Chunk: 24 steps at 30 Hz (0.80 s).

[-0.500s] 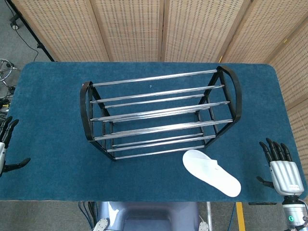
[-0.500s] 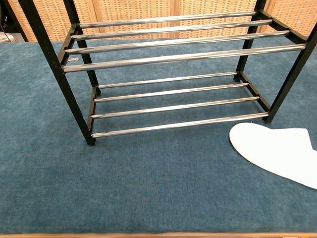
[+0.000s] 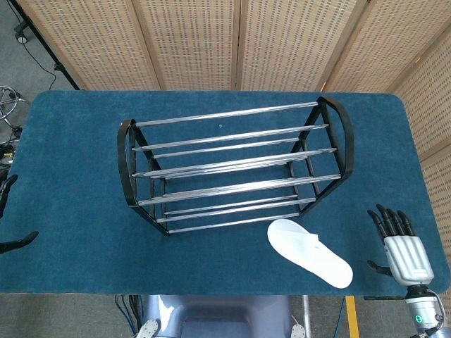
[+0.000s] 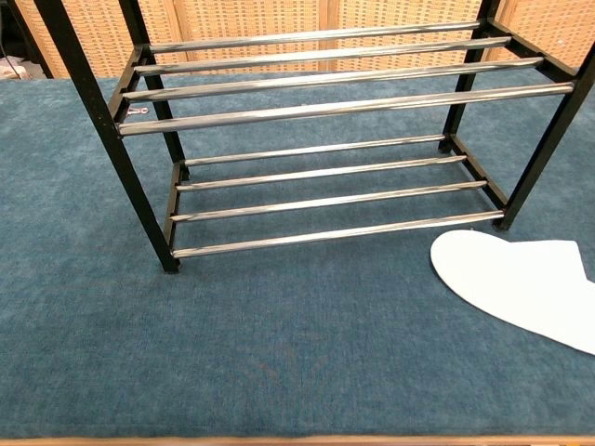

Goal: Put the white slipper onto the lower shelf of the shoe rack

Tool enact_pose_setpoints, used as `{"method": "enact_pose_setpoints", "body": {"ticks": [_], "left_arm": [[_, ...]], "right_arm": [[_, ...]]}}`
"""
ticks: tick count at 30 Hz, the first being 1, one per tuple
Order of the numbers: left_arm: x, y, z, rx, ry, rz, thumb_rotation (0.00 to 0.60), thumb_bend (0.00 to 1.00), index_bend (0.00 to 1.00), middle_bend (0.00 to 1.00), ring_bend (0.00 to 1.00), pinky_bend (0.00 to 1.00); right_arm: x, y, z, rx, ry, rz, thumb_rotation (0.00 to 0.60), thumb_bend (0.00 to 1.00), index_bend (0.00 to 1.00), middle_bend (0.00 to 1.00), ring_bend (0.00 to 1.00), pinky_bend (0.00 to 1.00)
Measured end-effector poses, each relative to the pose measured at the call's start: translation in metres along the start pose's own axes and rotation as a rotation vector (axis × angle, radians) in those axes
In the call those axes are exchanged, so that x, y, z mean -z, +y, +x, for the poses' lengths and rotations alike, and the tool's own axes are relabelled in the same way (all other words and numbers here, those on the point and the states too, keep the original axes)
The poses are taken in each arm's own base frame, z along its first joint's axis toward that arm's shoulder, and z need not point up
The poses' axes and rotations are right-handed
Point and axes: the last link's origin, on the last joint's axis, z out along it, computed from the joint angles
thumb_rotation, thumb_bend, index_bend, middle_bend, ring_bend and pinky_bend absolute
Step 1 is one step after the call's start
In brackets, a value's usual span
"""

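Shoe rack (image 3: 232, 169): glossy metal rails, black matt frame. White slipper (image 3: 309, 251): soft matt cloth. Desk (image 3: 70, 141): blue carpet-like cloth, rough nap.

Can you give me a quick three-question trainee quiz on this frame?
1. True or false: the white slipper already lies on the lower shelf of the shoe rack.
2. Which hand is nearer the slipper? A) left hand B) right hand
3. Fill in: the right hand holds nothing and its fingers are ____.

Key
1. False: it lies on the blue table, in front of the rack's right end.
2. B
3. apart
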Motion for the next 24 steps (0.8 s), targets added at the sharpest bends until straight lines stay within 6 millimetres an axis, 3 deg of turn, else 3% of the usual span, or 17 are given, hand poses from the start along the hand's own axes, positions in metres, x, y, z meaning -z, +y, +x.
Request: {"method": "enact_pose_setpoints", "body": {"ticks": [5, 13, 24], "left_arm": [[-0.001, -0.003, 0.002, 0.008, 0.004, 0.009, 0.600, 0.00, 0.00, 0.00, 0.00, 0.01], [-0.002, -0.004, 0.002, 0.010, -0.001, 0.015, 0.600, 0.00, 0.00, 0.00, 0.00, 0.01], [-0.003, -0.006, 0.002, 0.013, -0.003, 0.023, 0.600, 0.00, 0.00, 0.00, 0.00, 0.01]], "right_arm": [[-0.012, -0.011, -0.013, -0.025, -0.063, 0.094, 0.600, 0.00, 0.01, 0.00, 0.00, 0.00], [-0.033, -0.028, -0.038, -0.016, -0.118, 0.251, 0.600, 0.00, 0.14, 0.00, 0.00, 0.00], [-0.056, -0.054, -0.055, 0.026, -0.096, 0.388, 0.600, 0.00, 0.28, 0.11, 0.06, 0.08]]}}
